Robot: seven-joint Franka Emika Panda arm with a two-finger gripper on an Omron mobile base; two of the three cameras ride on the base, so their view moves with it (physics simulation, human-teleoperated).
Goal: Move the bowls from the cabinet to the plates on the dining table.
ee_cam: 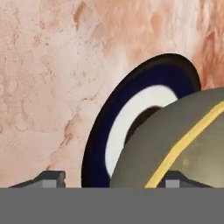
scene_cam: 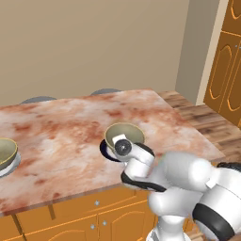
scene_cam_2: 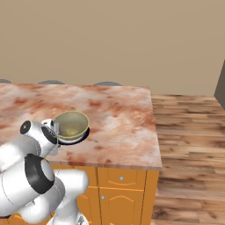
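At the centre of the left base view the second bowl (scene_cam: 124,136) sits on the dark plate (scene_cam: 104,149) on the dining table (scene_cam: 70,127), gripper (ee_cam: 109,177) jaws spread astride its rim, so the release looks done and next comes a clean lift away.

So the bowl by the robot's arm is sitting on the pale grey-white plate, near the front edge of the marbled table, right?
Not quite: that bowl sits on the dark navy plate with a white ring, as the hand view shows. It is indeed near the front edge of the marbled table.

Marbled dining table (scene_cam: 70,127) carries dark plate (ee_cam: 131,113), pale plate (scene_cam: 10,167).
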